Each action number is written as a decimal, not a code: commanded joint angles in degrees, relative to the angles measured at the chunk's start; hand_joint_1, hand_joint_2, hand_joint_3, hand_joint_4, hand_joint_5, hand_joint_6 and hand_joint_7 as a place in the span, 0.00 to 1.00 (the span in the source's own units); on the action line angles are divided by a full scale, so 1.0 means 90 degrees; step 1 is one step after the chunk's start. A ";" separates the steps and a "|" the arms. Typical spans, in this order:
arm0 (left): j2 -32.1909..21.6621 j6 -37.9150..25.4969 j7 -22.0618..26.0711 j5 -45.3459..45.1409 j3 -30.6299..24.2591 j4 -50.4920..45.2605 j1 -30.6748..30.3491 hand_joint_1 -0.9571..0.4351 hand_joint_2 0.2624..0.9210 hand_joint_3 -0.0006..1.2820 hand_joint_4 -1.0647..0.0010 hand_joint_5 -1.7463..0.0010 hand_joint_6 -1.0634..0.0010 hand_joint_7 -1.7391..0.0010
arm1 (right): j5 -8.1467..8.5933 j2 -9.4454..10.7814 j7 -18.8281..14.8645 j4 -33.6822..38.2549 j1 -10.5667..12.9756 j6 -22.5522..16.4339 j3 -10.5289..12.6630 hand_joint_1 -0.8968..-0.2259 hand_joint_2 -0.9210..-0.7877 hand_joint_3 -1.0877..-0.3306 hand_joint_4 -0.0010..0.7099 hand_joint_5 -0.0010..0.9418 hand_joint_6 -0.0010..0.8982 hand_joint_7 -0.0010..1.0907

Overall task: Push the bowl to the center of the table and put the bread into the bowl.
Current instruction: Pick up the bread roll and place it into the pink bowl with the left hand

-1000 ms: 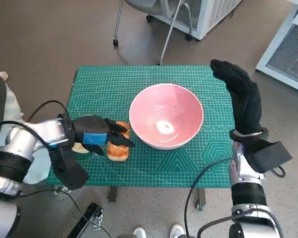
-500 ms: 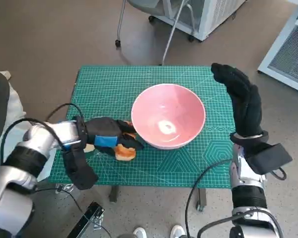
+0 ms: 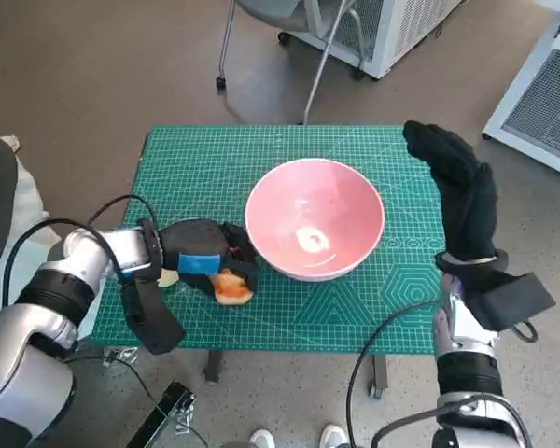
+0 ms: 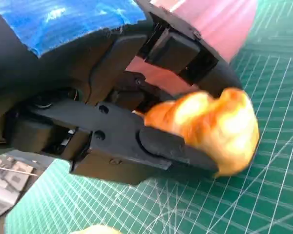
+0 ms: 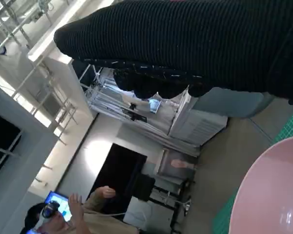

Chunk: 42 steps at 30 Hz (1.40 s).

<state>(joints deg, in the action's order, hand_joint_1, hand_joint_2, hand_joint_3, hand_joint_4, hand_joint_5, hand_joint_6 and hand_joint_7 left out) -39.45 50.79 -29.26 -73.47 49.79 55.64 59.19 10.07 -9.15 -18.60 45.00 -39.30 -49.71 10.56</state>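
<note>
Seen from the head camera, a small table covered by a green cutting mat fills the middle of the view, with bare mat along its far side and at its near right corner. A pink bowl sits a little right of the table's centre, upright, with nothing in it but a glare of light.

Just beside the bowl's left wall, the left hand lies low over the mat near the table's near left part. Its black fingers clasp a golden-brown piece of bread; the left wrist view shows the bread pinched between them, just above the mat, with the bowl's pink wall close behind. A second pale piece of bread lies on the mat under the wrist.

At the table's right edge, the right hand in its black glove stands raised, apart from the bowl, fingers extended and holding nothing.

Beyond the far edge stand chair legs on castors and a white cabinet. A black cable loops over the left forearm. Shoes show at the near edge. A person appears in the right wrist view.
</note>
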 commanded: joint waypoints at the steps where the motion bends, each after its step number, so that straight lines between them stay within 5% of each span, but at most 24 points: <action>1: -0.0471 0.0249 0.0231 0.0277 -0.0197 -0.0291 -0.0007 0.69 1.00 0.01 0.32 0.48 0.30 0.29 | 0.0033 -0.0010 -0.0005 0.0063 0.0179 0.0084 0.0008 0.49 0.00 0.38 0.55 0.03 0.01 0.72; 10: -0.1154 0.0901 0.0782 0.1289 -0.0989 -0.0968 -0.0233 0.69 0.97 0.00 0.35 0.41 0.21 0.39 | -0.0047 0.0047 0.0043 0.0127 0.0169 0.0035 -0.0008 0.49 0.00 0.38 0.55 0.03 0.02 0.71; 26: -0.1563 0.1986 0.2030 0.3539 -0.2677 -0.1649 -0.0259 0.69 0.93 0.02 0.29 0.44 0.21 0.39 | -0.0047 0.0090 -0.0012 0.0126 0.0121 0.0026 -0.0062 0.48 0.00 0.38 0.55 0.03 0.00 0.71; 28: -0.1516 0.1928 0.2259 0.3797 -0.2856 -0.1832 -0.0212 0.69 0.54 0.40 0.33 0.34 0.23 0.32 | -0.0022 0.0097 -0.0042 0.0121 0.0118 0.0034 -0.0066 0.48 0.00 0.38 0.55 0.03 0.00 0.71; 31: -0.1395 0.1728 0.2641 0.4117 -0.3088 -0.2175 -0.0135 0.69 0.34 0.60 0.37 0.28 0.24 0.29 | 0.0022 0.0099 -0.0098 0.0146 0.0103 0.0041 -0.0061 0.48 0.00 0.38 0.55 0.03 0.00 0.71; 39: -0.0659 0.1107 0.3082 0.4152 -0.3393 -0.2534 0.0219 0.69 0.48 0.46 0.33 0.34 0.21 0.36 | 0.0101 0.0086 -0.0213 0.0206 0.0079 0.0026 -0.0049 0.48 0.00 0.38 0.54 0.03 0.00 0.71; 42: -0.0341 0.0995 0.2968 0.3860 -0.3334 -0.2305 0.0393 0.69 0.72 0.26 0.37 0.34 0.25 0.36 | 0.0131 0.0081 -0.0245 0.0232 0.0076 0.0015 -0.0039 0.48 0.00 0.38 0.54 0.03 0.00 0.71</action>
<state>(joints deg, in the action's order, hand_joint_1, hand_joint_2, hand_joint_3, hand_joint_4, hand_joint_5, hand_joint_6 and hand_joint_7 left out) -44.97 60.91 -2.20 -36.65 19.70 33.49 60.87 10.64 -8.54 -20.05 45.86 -39.34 -49.91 10.15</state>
